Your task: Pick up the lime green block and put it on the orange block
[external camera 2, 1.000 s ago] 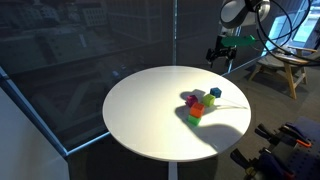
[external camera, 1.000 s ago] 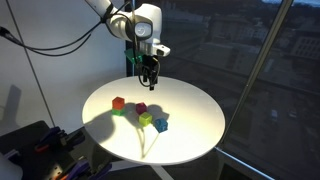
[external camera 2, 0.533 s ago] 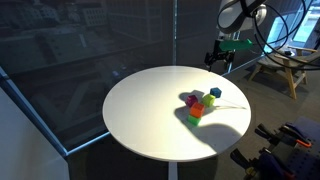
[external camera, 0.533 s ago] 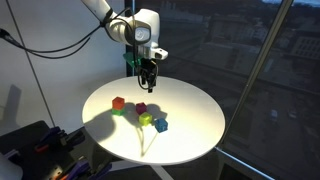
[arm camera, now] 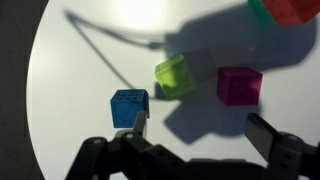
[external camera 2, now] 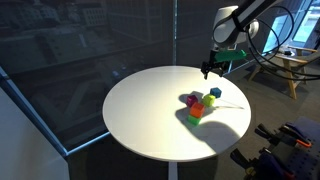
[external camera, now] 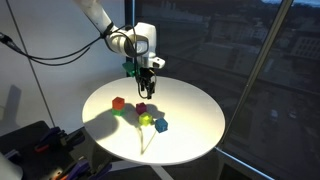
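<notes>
The lime green block (arm camera: 175,75) lies on the white round table (arm camera: 70,100), with a blue block (arm camera: 129,107) to one side and a magenta block (arm camera: 240,85) to the other. The orange block (arm camera: 295,8) is at the wrist view's top right edge, beside a dark green block (arm camera: 261,10). In an exterior view the lime green block (external camera: 146,120) lies right of the orange block (external camera: 118,102). My gripper (arm camera: 203,130) is open and empty. It hangs above the table behind the blocks in both exterior views (external camera: 147,84) (external camera 2: 208,70).
The table's (external camera: 190,110) edge is all round. Dark window glass stands behind it. Black equipment (external camera: 35,145) sits below its edge. A wooden chair (external camera 2: 285,70) stands beyond the table. A thin cable's shadow (arm camera: 105,50) crosses the tabletop.
The arm has swung down and toward the cluster of blocks. The gripper stays open and empty. The blocks have not moved.
</notes>
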Controlling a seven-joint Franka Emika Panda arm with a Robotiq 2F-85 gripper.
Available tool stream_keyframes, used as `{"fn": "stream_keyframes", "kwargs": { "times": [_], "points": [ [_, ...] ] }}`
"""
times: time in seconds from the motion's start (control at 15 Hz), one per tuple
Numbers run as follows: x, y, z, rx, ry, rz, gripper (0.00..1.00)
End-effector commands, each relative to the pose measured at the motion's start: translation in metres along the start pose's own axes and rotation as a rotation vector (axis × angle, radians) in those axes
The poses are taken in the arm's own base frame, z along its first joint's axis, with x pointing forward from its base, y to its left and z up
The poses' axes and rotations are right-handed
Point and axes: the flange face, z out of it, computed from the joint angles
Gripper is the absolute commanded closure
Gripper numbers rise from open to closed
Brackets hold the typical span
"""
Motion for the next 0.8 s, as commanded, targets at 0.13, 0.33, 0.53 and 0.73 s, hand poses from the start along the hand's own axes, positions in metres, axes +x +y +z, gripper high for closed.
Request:
{"fn": "stream_keyframes", "kwargs": {
  "times": [0.13, 0.33, 0.53, 0.73],
  "points": [
    [0.005, 0.006, 0.014, -0.002, 0.008, 0.014, 0.00],
    [0.005, 0.007, 0.023, -0.007, -0.012, 0.014, 0.00],
    [0.007, 0.008, 0.035, -0.016, -0.036, 0.008, 0.00],
    [0.010, 0.009, 0.046, -0.023, -0.052, 0.003, 0.00]
  ]
}}
